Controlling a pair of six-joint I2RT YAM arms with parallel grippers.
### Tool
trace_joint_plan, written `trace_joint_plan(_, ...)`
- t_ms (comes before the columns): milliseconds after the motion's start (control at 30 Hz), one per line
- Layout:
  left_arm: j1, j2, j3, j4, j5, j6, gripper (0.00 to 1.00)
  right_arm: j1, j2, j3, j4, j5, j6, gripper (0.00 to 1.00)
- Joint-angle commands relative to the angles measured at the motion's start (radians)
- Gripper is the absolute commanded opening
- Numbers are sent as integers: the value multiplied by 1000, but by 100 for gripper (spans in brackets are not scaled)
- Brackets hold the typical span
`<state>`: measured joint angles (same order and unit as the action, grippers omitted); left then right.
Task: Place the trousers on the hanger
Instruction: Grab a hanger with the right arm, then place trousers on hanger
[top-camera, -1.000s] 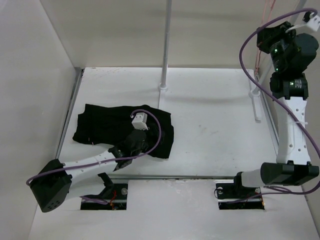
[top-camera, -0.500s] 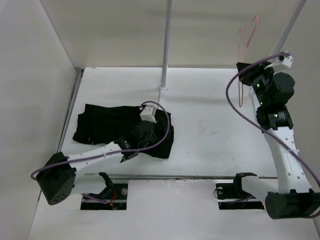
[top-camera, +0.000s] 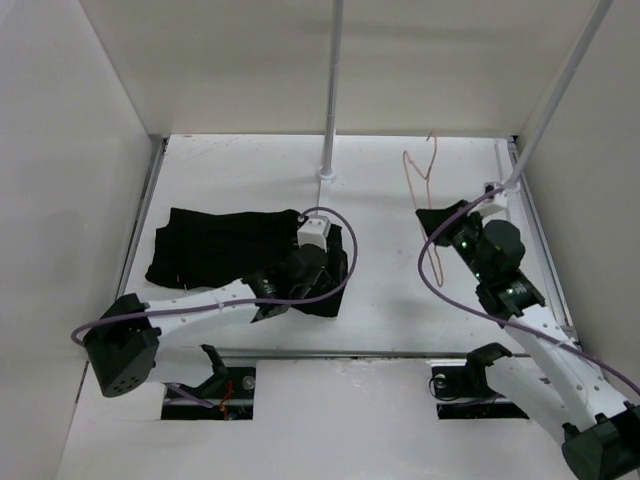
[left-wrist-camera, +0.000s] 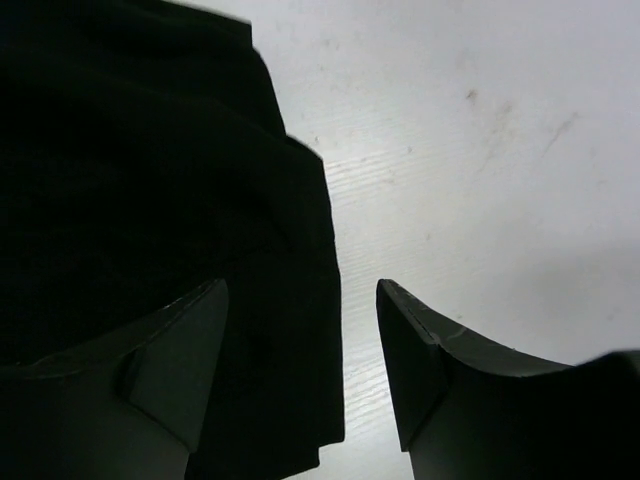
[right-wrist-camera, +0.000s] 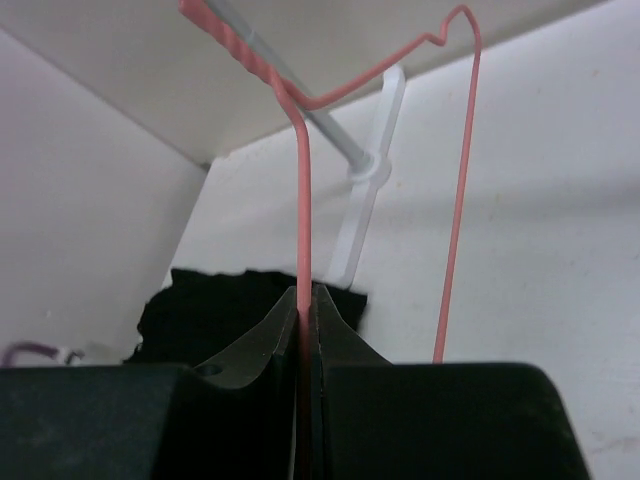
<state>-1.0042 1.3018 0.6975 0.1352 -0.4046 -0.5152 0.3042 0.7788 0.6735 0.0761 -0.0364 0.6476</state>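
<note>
Right wrist view, Ana asks: what have the right fingers (right-wrist-camera: 330, 335) got?

Ben: They're pressed tight on one thin rod of the hanger (right-wrist-camera: 303, 200). It rises straight up from between them, with the hook end above. The trousers (right-wrist-camera: 230, 300) lie flat on the counter (top-camera: 390, 290) beyond those fingers, well apart from them.

Ana: And the left fingers (left-wrist-camera: 420, 350)?

Ben: Spread wide and holding nothing. One is over the black cloth, the other over bare counter, so the trousers' edge runs between them.

Ana: So how would you do this step well?

Ben: I'd lower the left fingers onto that edge and pinch all the layers, not only the top fold. Then I'd lift just enough to open a gap under the cloth. The right fingers should grip hard, since a rod that thin could swivel. I'd bring the hanger in low, lower bar leading, and keep its hook off the white pole (top-camera: 330, 90) and the purple cable (top-camera: 432, 262).

Ana: Any brand, label or writing?

Ben: None I can read. The trousers look plain, and the counter has only faint scuffs.
</note>
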Motion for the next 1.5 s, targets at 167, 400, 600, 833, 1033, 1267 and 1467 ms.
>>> trace_joint_plan(167, 63, -205, 40, 52, 191, -146, 54, 310, -42, -182, 178, 202, 60, 8)
trace_joint_plan(400, 51, -150, 106, 83, 231, -195, 49, 548, 88, -212, 267, 377, 63, 8)
trace_joint_plan(600, 40, -127, 126, 101, 205, -198, 49, 663, 226, -164, 310, 492, 35, 7)
trace_joint_plan(833, 51, -39, 168, 130, 204, -198, 49, 741, 254, -179, 375, 601, 46, 6)
trace_joint_plan(1033, 55, 20, 191, 156, 184, -197, 49, 753, 272, -180, 387, 596, 49, 6)
trace_joint_plan(1267, 59, 62, 201, 184, 125, -187, 38, 766, 295, -175, 399, 599, 49, 7)
trace_joint_plan(1467, 62, 103, 198, 210, 113, -186, 35, 792, 332, -166, 413, 602, 55, 7)
